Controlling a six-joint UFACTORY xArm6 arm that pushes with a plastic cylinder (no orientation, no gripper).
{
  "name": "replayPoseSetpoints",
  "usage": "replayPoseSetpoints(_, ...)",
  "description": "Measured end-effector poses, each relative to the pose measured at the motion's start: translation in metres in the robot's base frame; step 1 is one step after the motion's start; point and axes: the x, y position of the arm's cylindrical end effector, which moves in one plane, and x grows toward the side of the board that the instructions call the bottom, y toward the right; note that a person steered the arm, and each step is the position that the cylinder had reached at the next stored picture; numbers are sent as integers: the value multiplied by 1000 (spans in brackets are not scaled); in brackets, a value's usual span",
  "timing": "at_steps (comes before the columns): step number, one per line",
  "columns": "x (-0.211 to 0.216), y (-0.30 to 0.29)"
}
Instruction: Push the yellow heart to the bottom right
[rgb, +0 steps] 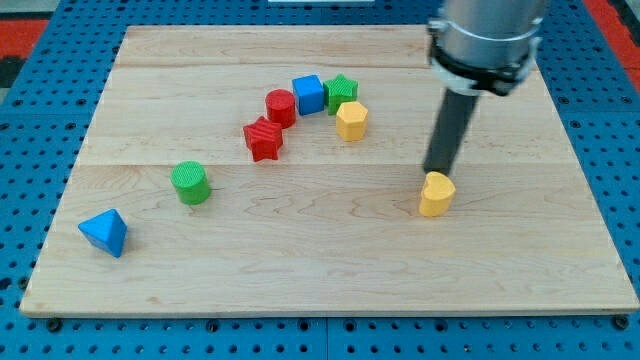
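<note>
Pale wood planks make up the board (330, 270), which lies on a blue pegboard surface (40, 150). The yellow heart (436, 194) sits right of the board's centre, on the view's right half, well apart from the other blocks. The arm's dark rod comes down from a silver collar (480, 50) at the view's top right, and my tip (436, 173) meets the heart at its upper edge, on the side toward the view's top. Whether the tip truly presses the block or only stands just behind it is hard to tell, since the heart hides the very end of the rod. The arm carries no claw, only this rod, so nothing is grasped.

A cluster of blocks lies toward the view's top centre. A blue cube (308, 95) stands between a red cylinder (281, 107) on its left and a green star (342, 90) on its right, each close beside it. Just below the star is a yellow hexagonal block (351, 121), touching or nearly touching it. A red star (263, 139) lies below the red cylinder, just beside it. Farther to the view's left stands a green cylinder (190, 183), alone, and near the bottom left corner rests a blue triangular block (105, 232).
</note>
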Motion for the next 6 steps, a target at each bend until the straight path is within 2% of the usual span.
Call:
replayPoseSetpoints(1, 15, 0)
replayPoseSetpoints(2, 61, 10)
replayPoseSetpoints(3, 73, 64)
replayPoseSetpoints(4, 39, 14)
replayPoseSetpoints(5, 77, -31)
replayPoseSetpoints(6, 115, 30)
